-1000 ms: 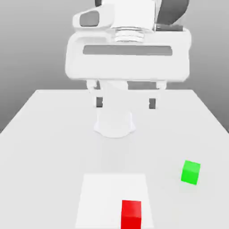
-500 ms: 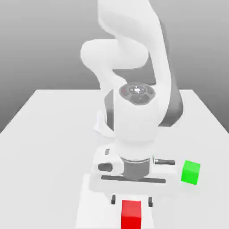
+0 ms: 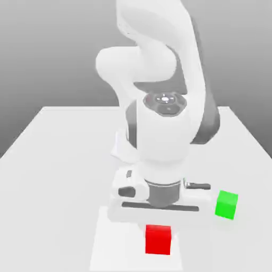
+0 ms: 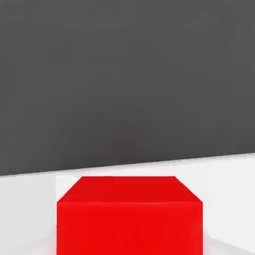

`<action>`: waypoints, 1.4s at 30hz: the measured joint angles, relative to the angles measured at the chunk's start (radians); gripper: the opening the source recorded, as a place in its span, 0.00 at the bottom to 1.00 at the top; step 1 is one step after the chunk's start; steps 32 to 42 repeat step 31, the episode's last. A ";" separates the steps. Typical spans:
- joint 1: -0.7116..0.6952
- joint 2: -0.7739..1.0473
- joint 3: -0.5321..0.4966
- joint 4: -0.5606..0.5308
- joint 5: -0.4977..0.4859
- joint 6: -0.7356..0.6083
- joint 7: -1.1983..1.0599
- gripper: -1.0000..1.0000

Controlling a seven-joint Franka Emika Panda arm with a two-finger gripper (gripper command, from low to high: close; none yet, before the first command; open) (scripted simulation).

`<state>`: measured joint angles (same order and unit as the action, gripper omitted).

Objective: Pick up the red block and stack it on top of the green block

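You're early in the task, by my read: the red block (image 3: 158, 239) isn't on the green block (image 3: 227, 204) yet, and nothing is stacked. Using the green block as landmark, the red block is held up near it, toward the exterior view's left and closer to the camera, above the lighter square patch (image 3: 106, 239) of the white table (image 3: 53, 159). The two blocks are apart, not touching. The green block's top is bare.

The Panda arm (image 3: 159, 106) leans over the table, and its wide hand body (image 3: 159, 204) hangs just behind and above the red block, to the exterior view's left of the green block. In the hand view the red block (image 4: 130, 214) fills the near foreground, so you're lined up on it.

Left to do, as I judge it: carry across to the green block, set down on top, release.

Hard to make out: the hand body hides the fingers, so I cannot tell how far apart they are. The hand view cuts off the block's lower part.
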<state>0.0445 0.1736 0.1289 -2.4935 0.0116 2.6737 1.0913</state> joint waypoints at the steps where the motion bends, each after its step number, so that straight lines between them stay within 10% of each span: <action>1: 0.013 -0.019 0.018 -0.014 0.015 -0.003 0.038 0.00; 14: 0.285 -0.232 0.170 -0.204 0.084 -0.017 0.652 0.00; 28: 0.307 -0.052 0.171 -0.240 -0.146 0.177 0.978 0.00; 29: 0.312 -0.037 0.164 -0.240 -0.161 0.191 0.989 1.00; 42: 0.312 -0.037 0.164 -0.240 -0.161 0.191 0.989 1.00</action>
